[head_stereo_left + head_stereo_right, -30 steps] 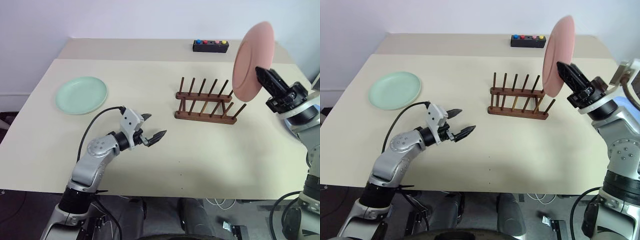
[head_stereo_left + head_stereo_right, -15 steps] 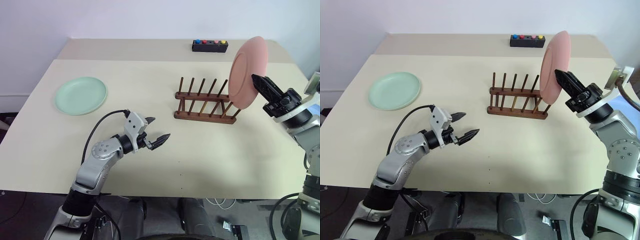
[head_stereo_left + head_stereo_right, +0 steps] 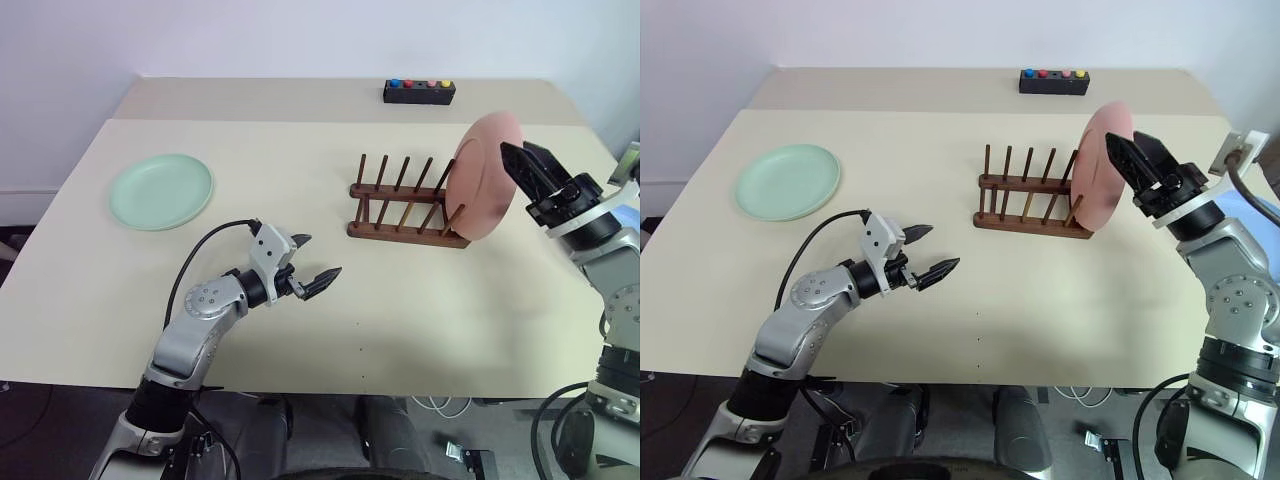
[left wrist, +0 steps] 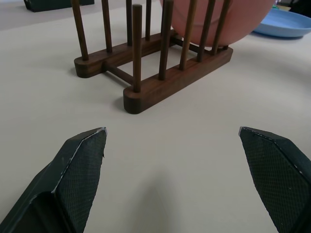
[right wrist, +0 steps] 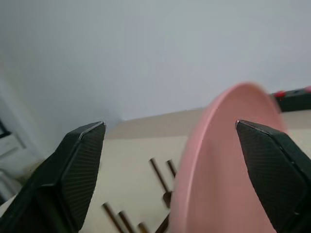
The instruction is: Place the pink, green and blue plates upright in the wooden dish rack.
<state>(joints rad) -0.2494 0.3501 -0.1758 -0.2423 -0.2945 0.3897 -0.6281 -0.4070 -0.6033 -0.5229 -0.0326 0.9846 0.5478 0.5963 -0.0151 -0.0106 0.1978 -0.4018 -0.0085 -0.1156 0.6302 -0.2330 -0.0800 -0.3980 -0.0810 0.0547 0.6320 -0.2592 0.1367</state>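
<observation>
Fingers of the right gripper stand wide apart on either side of the pink plate, holding nothing. Fingers of the left gripper are also spread and empty, hovering low over bare surface in front of the rack.

The pink plate stands on edge at the rack's right end, leaning among the last pegs. The rack is a small dark wooden frame with two rows of thin pegs, near the middle of the surface. The green plate lies flat at the far left, well apart from the rack. The blue plate lies flat on the surface beyond the rack's right end, seen from the left wrist view. A black button box sits at the back edge.

The first plate looks to be racked and released. The next move probably calls for drawing the right gripper clear without nudging the plate, then fetching another plate.

The rack's other peg slots are free. The pink plate sits at the rack's very end, so a bump could tip it out. Open room lies between the green plate and the rack. The green plate is near the left edge.
</observation>
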